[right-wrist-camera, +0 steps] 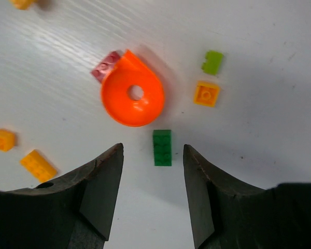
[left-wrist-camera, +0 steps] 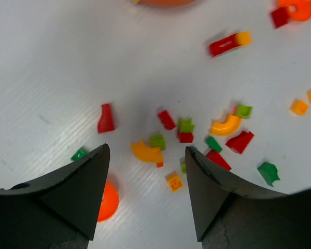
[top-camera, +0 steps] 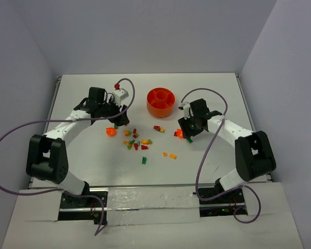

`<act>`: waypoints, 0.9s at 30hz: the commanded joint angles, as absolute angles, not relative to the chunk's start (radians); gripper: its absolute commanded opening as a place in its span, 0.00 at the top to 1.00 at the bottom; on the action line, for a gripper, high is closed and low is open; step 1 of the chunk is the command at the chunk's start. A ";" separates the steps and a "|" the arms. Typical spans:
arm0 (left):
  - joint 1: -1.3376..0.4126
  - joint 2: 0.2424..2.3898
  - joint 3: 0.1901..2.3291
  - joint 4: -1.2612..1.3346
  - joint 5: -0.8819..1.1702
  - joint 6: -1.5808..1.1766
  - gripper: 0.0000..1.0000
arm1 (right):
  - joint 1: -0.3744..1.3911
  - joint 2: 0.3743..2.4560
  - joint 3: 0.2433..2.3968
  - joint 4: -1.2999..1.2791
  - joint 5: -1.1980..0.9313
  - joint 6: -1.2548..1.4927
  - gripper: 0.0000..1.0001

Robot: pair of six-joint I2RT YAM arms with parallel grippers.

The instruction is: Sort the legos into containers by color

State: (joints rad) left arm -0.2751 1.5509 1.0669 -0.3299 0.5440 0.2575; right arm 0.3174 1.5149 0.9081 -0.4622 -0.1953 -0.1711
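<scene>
Overhead, left tool (left-wrist-camera: 147, 149) and right tool (right-wrist-camera: 153, 148) apart, empty, above glossy blocky legos (left-wrist-camera: 106, 119).

White table (top-camera: 103, 168) between plain pale grey walls (top-camera: 145, 31), even light.

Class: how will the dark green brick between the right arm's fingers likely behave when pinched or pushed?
The dark green brick looks like hard moulded plastic, so probably stiff and light. It lies flat with straight sides, so it should slide rather than roll. Being small, it may twist between the fingers.
</scene>
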 commanded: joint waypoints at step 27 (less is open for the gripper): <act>-0.564 2.025 1.470 -0.455 0.760 1.152 0.45 | 0.088 1.401 0.971 -0.514 -0.609 -0.221 0.43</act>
State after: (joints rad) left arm -0.5549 1.9818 1.3875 -0.4253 0.7298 1.0799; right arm 0.1033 1.4466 0.9379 -0.4970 -0.5754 -0.2004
